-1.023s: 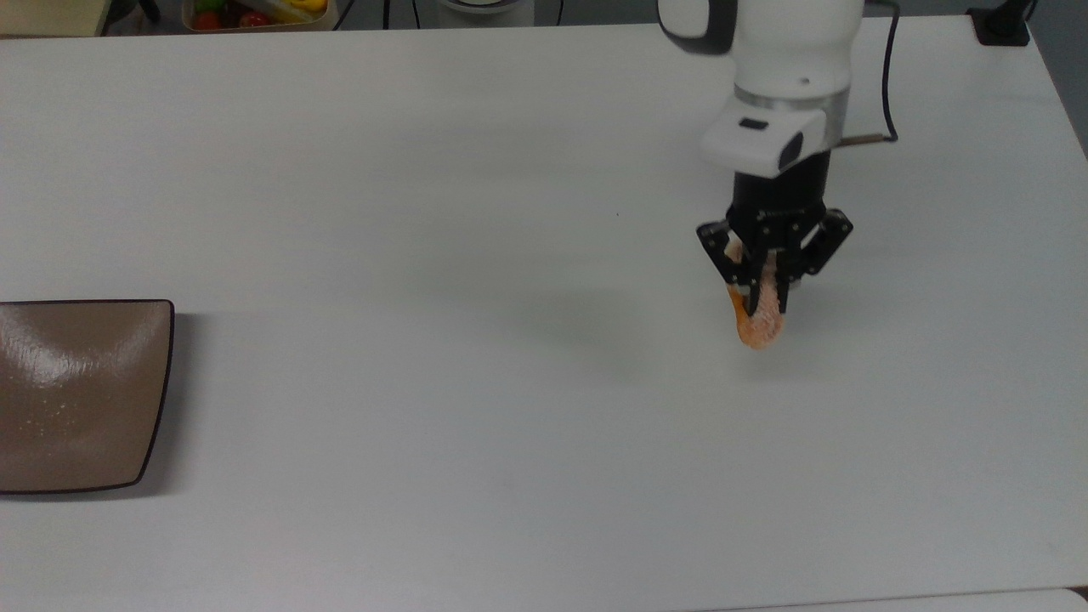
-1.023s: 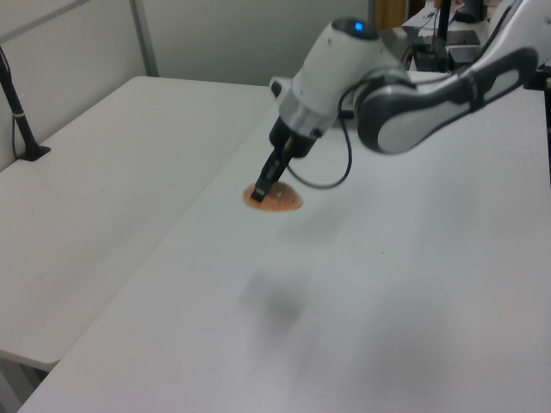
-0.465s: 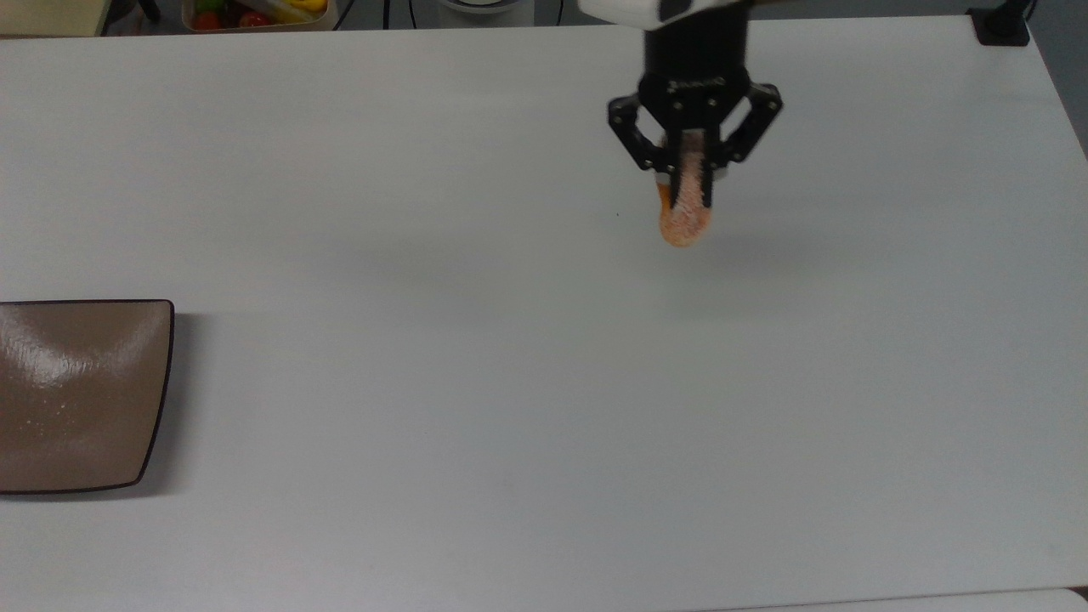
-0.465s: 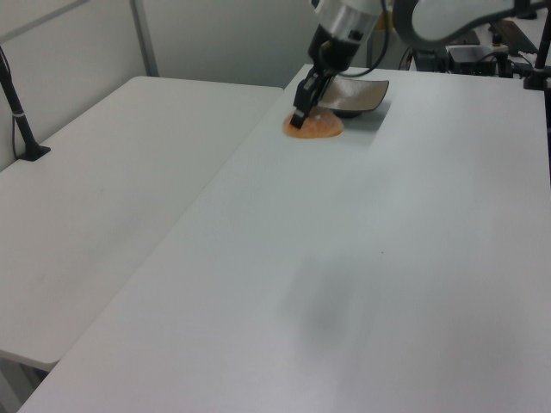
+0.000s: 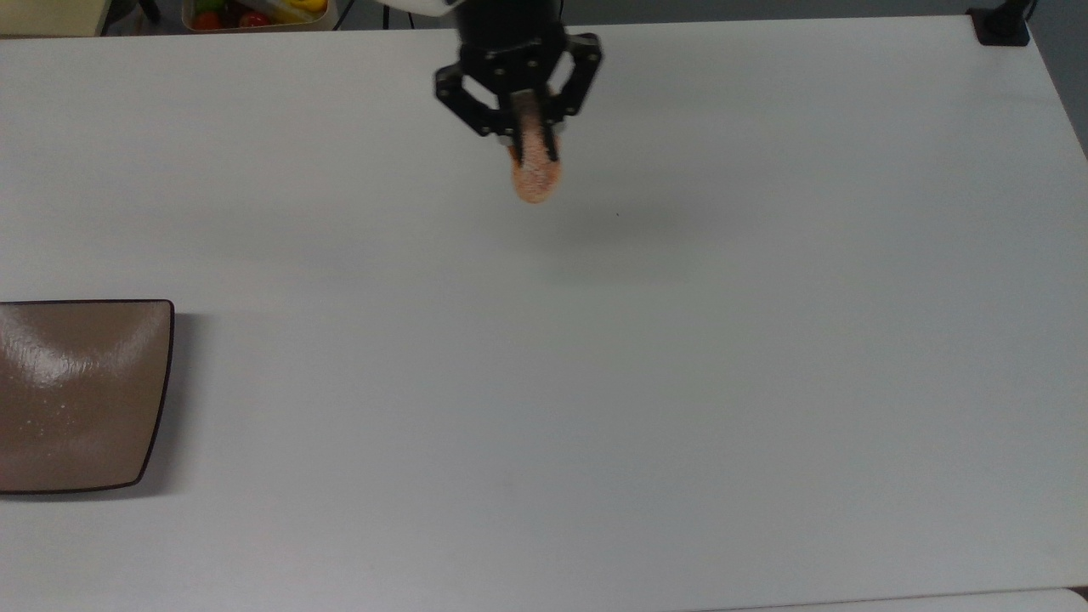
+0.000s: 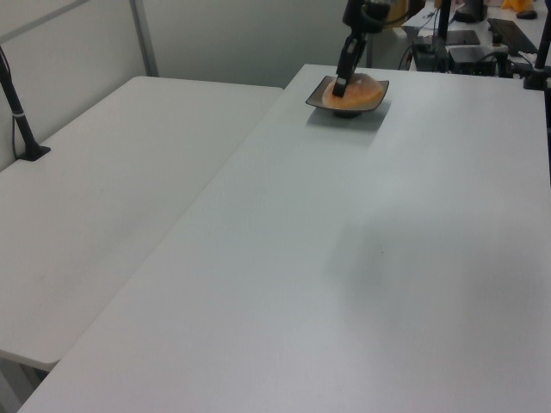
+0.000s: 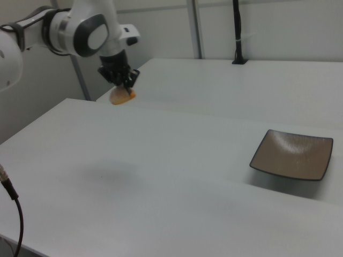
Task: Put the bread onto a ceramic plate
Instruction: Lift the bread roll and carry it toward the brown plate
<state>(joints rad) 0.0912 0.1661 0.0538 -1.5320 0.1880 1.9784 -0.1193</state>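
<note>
Grip: my gripper (image 5: 529, 140) pinches the bread (image 5: 535, 174) between two narrow-set black fingers (image 5: 520, 115); the bun hangs below them, lifted off the white table (image 5: 646, 382).
Bread: a small oval orange-tan bun with a sugary speckled crust, seen edge-on in the top view, its free end pointing down past my fingertips.
Plate: the ceramic plate (image 5: 81, 395) lies well apart from my fingers, toward the top view's lower left, cut off by the picture's left edge; in the right view the plate (image 7: 292, 154) sits far off toward the right view's right.
Plate surface: glossy brown, square with rounded corners, a thin dark rim, a shallow curve, a few pale specks.
Room: bare matte tabletop stretches between my fingers and the plate; the table's far edge runs just behind my fingers in the top view.
Shadow: a soft grey smear lies on the table below and beside the bun.
Change: half a second ago my fingers hung farther toward the top view's right; they have since carried the bun higher, leftward and toward the far edge, grip unchanged, the plate unmoved.
</note>
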